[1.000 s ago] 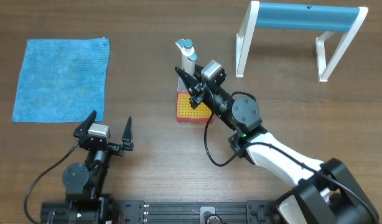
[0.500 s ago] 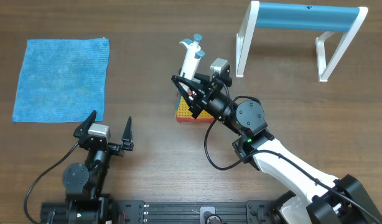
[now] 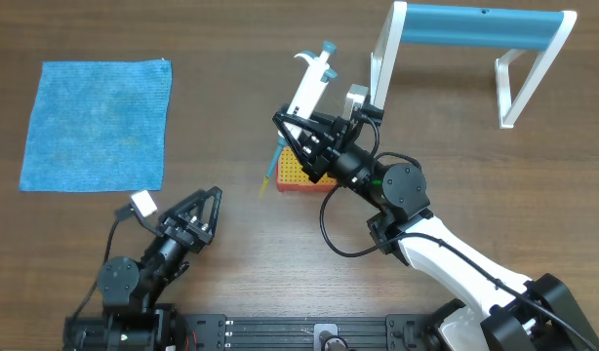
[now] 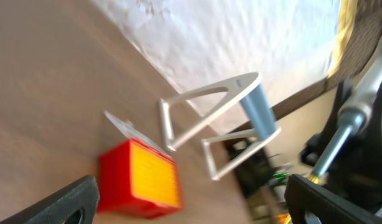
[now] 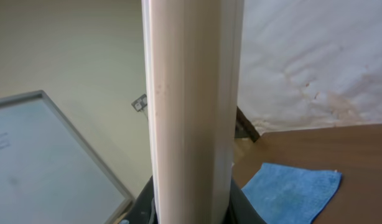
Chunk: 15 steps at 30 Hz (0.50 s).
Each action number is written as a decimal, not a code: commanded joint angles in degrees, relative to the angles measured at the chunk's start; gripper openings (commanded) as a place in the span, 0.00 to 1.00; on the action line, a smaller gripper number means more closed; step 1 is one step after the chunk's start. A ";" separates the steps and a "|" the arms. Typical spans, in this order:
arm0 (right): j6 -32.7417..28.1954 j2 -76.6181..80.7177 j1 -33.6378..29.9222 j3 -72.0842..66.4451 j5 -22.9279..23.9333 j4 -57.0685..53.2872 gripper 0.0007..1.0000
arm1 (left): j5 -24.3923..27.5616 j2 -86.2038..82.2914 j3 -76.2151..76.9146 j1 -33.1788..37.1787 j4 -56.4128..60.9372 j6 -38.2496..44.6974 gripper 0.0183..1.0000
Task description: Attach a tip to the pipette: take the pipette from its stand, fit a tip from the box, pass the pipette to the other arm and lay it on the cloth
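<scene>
From above, the right gripper (image 3: 307, 138) pinches the white pipette (image 3: 309, 90) and holds it tilted by the red tip box (image 3: 298, 179), near the middle of the worktop (image 3: 231, 58). A thin tip (image 3: 267, 180) is on its low end. The blue cloth (image 3: 95, 125) lies at the far left corner, and the stand (image 3: 475, 26) at the far right. The left gripper (image 3: 197, 210) is near the front edge, fingers spread wide.

The left wrist view shows the tip box (image 4: 141, 183) and stand (image 4: 222, 118).

The right wrist view shows the pipette (image 5: 191, 106) up close, with the cloth (image 5: 290, 190) behind.

white pipette (image 3: 309, 86) tilted, yellow tip (image 3: 270, 171) fitted, near red tip box (image 3: 292, 177), blue cloth (image 3: 97, 125) flat
</scene>
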 commanded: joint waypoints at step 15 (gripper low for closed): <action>8.00 -0.90 -11.80 -0.13 -52.17 -13.09 0.08 | 17.68 33.16 13.44 0.00 27.91 -12.22 0.93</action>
